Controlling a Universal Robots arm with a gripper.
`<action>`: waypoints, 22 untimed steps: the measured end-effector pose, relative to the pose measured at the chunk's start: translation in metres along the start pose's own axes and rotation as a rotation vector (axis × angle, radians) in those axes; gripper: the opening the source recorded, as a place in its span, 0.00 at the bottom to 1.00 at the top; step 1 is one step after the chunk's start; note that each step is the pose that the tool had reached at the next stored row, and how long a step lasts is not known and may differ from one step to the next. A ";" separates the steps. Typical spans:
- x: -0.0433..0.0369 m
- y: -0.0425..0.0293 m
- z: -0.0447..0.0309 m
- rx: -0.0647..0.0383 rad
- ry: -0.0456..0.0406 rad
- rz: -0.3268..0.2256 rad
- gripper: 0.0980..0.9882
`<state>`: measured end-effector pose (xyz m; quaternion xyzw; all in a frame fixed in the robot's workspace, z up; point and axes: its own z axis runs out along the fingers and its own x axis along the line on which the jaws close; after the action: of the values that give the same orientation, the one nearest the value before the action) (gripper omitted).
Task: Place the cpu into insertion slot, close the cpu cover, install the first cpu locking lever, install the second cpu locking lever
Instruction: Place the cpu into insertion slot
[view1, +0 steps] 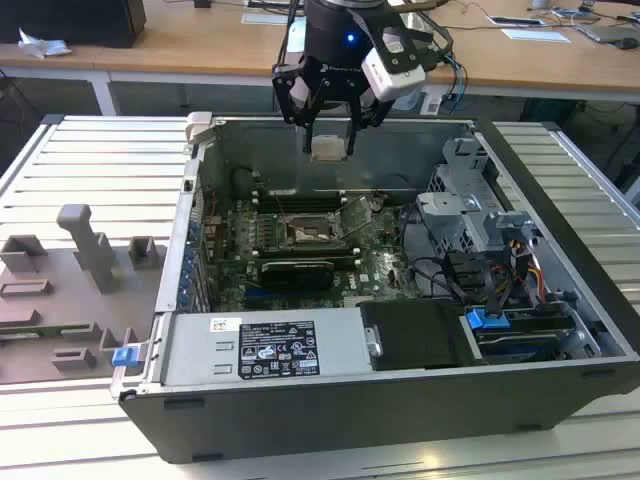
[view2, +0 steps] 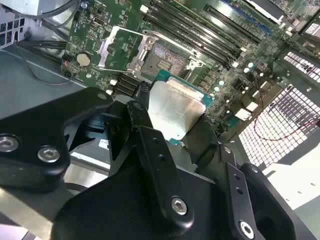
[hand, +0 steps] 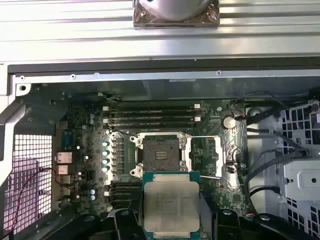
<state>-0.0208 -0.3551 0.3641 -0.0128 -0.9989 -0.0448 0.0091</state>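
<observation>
cpu (hand: 171, 207) | pinched at its edges by the gripper (view1: 329, 148), metal top showing in both wrist views | hangs above the green motherboard (hand: 85, 150) | insertion slot (hand: 159, 155) bare | cpu cover (view1: 355, 214) tilted up | open computer case (view1: 300, 400) around

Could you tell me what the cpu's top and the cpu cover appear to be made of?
The cpu top looks like matte pale grey metal with a soft sheen; its rim is green board. The cpu cover seems thin bare metal, glinting along its edges.
</observation>
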 end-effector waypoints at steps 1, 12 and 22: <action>0.0000 0.0000 0.0000 0.000 0.0000 0.000 0.50; 0.0000 0.0000 0.0003 -0.002 -0.0112 0.125 0.50; 0.0000 0.0000 0.0004 -0.004 -0.0169 0.189 0.50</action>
<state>-0.0208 -0.3551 0.3636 -0.1072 -0.9932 -0.0455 0.0048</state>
